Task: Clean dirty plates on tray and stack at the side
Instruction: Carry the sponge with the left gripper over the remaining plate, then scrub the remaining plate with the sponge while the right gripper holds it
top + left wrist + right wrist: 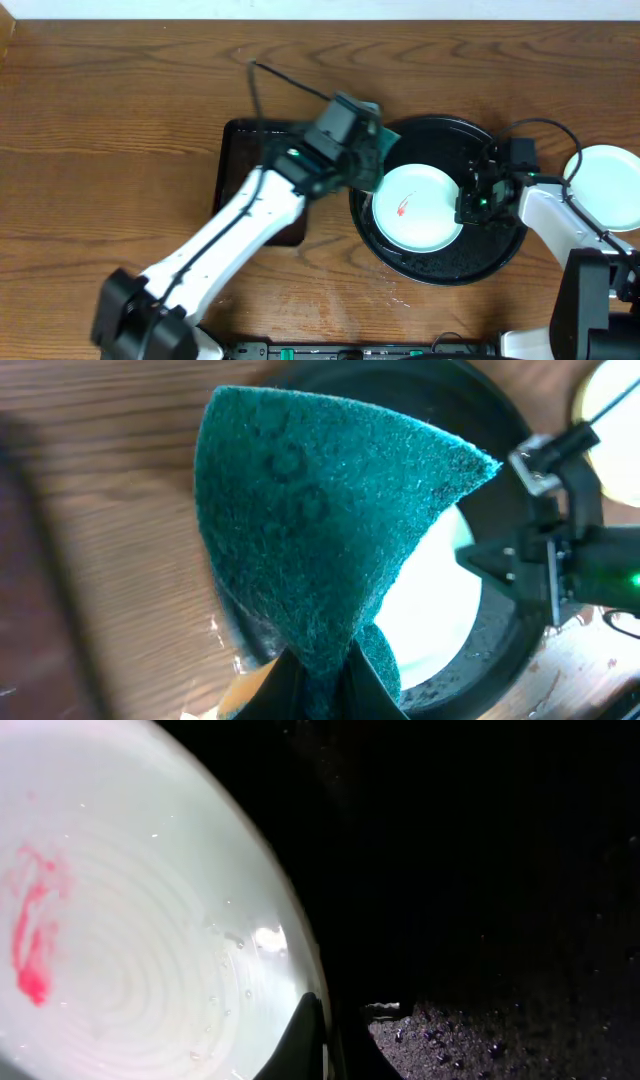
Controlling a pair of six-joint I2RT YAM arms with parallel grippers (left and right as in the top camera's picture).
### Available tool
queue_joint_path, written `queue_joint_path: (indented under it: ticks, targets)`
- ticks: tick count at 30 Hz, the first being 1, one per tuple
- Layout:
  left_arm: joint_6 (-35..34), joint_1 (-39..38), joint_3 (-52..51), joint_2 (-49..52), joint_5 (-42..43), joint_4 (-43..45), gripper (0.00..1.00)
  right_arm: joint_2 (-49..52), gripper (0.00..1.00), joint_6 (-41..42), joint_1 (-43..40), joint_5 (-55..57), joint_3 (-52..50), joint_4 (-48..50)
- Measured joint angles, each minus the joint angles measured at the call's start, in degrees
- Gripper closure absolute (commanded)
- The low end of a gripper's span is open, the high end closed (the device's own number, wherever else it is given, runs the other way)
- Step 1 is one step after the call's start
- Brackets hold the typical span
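Note:
A pale mint-white plate (417,207) with a red smear lies in the round black tray (438,262). It also shows in the right wrist view (150,920) with the red smear (30,945) at the left. My right gripper (468,205) is shut on the plate's right rim, one finger over the rim (322,1040). My left gripper (320,695) is shut on a green scouring pad (320,510), held above the plate's left edge (375,150). A second plate (608,185) lies on the table at the far right.
A smaller rectangular dark-brown tray (240,160) lies left of the black tray, partly under my left arm. The black tray floor (520,1020) is wet with droplets. The table's back edge runs along the top.

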Motion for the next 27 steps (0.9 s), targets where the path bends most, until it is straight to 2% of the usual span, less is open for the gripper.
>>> queue_joint_path:
  ticks: [8, 17, 22, 27]
  targets:
    - [-2.45, -7.28, 0.15, 13.62, 1.03, 8.09, 0.92, -0.52, 0.99, -0.15, 3.45, 4.94, 0.13, 0.37]
    - [-4.59, -8.17, 0.24, 23.98, 3.32, 15.23, 0.92, -0.52, 0.99, -0.2, 3.65, 5.38, 0.15, 0.61]
    - [-4.85, -7.52, 1.92, 24.87, 3.26, 11.58, 0.93, -0.52, 0.99, -0.33, 3.65, 5.38, 0.15, 0.63]
    - [-4.87, -7.19, 4.44, 24.87, -3.61, 1.64, 0.92, -0.52, 0.99, -0.35, 3.78, 5.35, 0.15, 0.7]
